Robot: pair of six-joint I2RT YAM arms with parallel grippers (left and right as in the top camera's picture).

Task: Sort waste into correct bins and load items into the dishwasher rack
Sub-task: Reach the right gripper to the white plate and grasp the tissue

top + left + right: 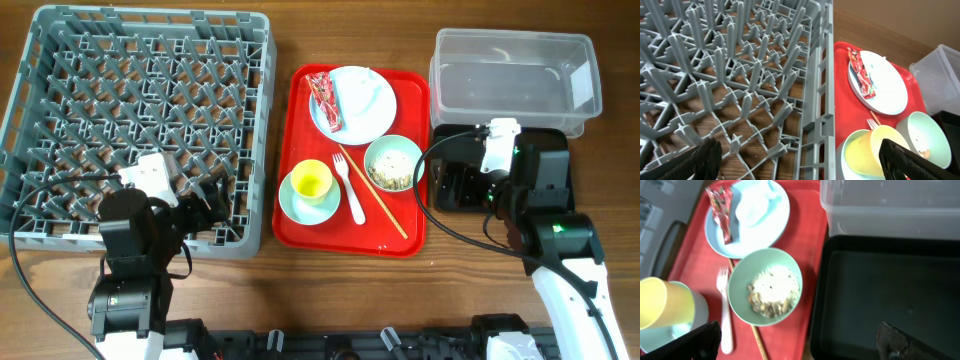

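Both our jaws stand wide open and empty: the left gripper [208, 203] hangs over the rack's [150, 60] 5 o'clock corner, the right gripper [797, 341] at the black tray's [890, 295] edge. Nothing is sorted yet, so we judge the waste comes first. The wrapper [323, 100] and tissue [360, 92] lie on the plate [372, 125] at the red tray's [400, 235] 12 o'clock, and the rice scraps [391, 168] fill the green bowl [393, 145] at 3 o'clock. We should pinch the wrapper from straight above without sliding the plate. The table [480, 290] is plain brown wood; the room is out of view.
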